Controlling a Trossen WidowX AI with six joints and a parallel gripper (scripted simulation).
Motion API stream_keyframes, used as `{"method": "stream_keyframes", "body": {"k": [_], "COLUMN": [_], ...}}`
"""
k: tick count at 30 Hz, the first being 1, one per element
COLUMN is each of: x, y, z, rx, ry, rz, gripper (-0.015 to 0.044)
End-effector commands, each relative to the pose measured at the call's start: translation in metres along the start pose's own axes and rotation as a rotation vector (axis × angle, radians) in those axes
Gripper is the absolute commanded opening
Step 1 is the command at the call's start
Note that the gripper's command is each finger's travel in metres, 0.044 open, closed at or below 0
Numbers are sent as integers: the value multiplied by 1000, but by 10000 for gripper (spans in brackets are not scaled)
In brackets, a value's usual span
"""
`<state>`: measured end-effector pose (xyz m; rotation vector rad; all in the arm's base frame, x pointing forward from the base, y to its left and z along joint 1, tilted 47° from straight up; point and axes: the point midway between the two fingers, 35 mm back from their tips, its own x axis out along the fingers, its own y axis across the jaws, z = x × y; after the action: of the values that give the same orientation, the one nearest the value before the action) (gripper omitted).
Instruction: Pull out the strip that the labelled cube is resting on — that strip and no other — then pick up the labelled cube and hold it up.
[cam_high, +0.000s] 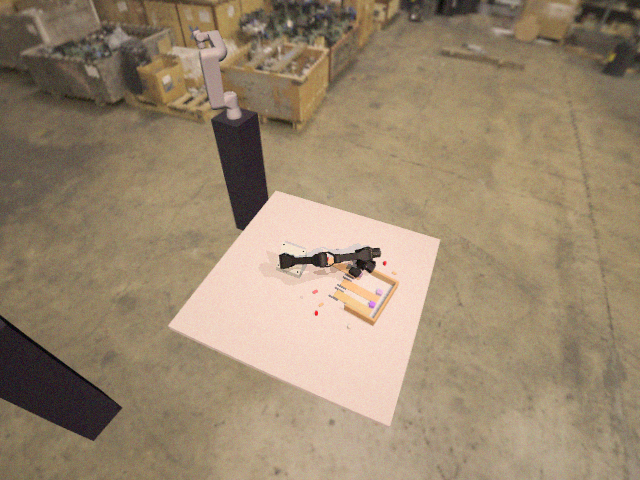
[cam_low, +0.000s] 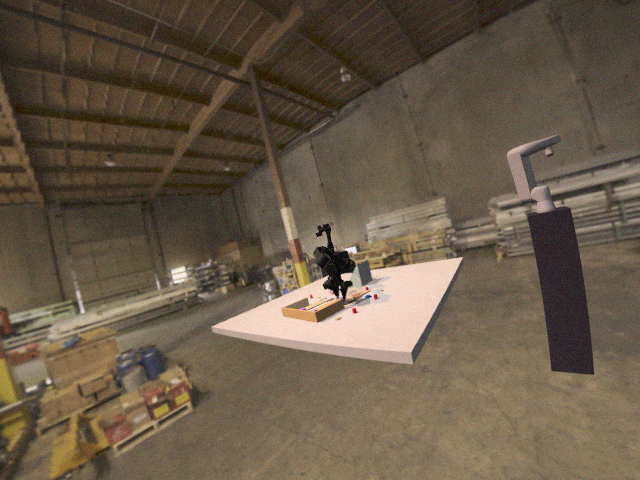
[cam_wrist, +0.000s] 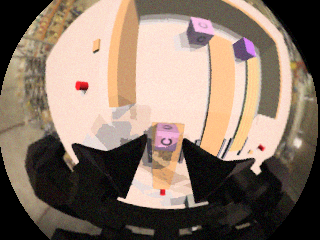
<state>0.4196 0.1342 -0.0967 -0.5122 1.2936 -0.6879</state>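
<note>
In the wrist view the labelled cube (cam_wrist: 166, 138) sat at frame centre, right between the two dark fingers of the pincer (cam_wrist: 162, 172), on a tan strip (cam_wrist: 164, 167) whose long axis ran straight up the frame. The pincer stood about half open, its fingers either side of the cube, gripping nothing that I could make out.
</note>
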Motion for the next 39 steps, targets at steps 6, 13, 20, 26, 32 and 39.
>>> {"method": "stream_keyframes", "body": {"k": [6, 13, 20, 26, 32, 39], "x": [16, 18, 18, 17, 4, -12], "y": [-2, -1, -1, -2, -9, -19], "z": [-1, 0, 0, -1, -14, -34], "rx": [-6, 0, 0, 0, -2, -6], "ry": [-1, 2, 2, 2, 2, 2], "rz": [-7, -3, -3, -3, -3, -4], "gripper": [250, 224, 118, 20, 0, 0]}}
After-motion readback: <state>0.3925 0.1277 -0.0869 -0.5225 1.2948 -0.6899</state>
